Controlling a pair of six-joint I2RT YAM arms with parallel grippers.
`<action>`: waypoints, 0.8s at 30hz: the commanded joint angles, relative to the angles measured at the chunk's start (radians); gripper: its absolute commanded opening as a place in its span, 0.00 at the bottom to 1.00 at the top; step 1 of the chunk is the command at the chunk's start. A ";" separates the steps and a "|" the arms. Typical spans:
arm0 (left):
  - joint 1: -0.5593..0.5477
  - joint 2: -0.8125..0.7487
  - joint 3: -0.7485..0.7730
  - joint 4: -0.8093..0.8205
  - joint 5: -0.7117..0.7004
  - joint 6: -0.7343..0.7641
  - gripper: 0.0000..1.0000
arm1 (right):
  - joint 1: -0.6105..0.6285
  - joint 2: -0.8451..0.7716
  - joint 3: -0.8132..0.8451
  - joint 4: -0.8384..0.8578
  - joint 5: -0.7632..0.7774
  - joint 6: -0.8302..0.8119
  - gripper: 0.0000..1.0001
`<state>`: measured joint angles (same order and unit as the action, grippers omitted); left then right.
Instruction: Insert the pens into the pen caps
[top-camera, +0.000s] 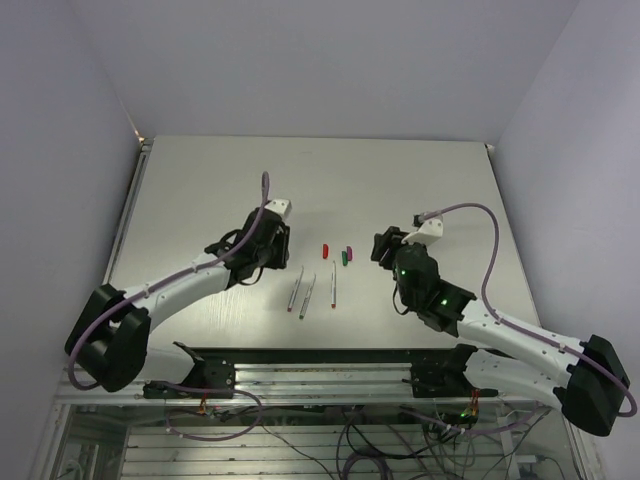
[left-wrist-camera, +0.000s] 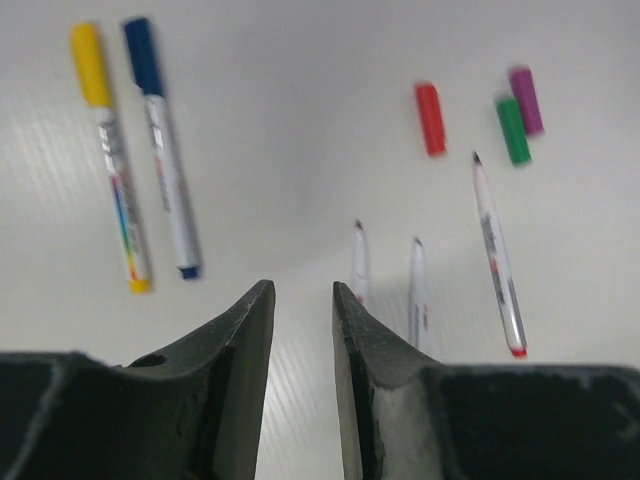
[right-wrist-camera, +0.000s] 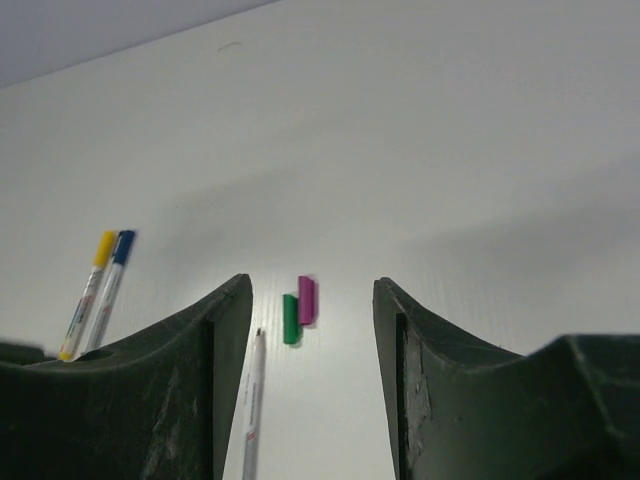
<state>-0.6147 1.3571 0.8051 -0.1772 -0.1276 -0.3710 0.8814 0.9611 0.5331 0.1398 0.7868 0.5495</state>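
White table (top-camera: 400, 180); grey walls (top-camera: 300, 60); tangled wires (top-camera: 372, 440) below.

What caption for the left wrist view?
Open left gripper facing yellow-capped pen, blue-capped pen, three uncapped pens, red cap, green cap, purple cap.

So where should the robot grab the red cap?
Across its middle, coming straight down from above. The red cap lies flat and alone, clear of the green cap and purple cap, so there is room along both long sides.
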 joint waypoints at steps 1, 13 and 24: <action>-0.069 -0.070 -0.044 -0.033 -0.001 -0.029 0.41 | -0.100 -0.007 0.009 -0.042 -0.106 0.080 0.51; -0.170 -0.038 -0.103 -0.012 0.012 -0.088 0.45 | -0.162 0.005 -0.011 -0.043 -0.183 0.104 0.48; -0.216 0.060 -0.048 -0.077 -0.047 -0.106 0.48 | -0.163 -0.021 -0.034 -0.023 -0.199 0.096 0.47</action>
<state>-0.8165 1.3926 0.7097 -0.2192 -0.1413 -0.4610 0.7227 0.9600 0.5171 0.1032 0.5915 0.6392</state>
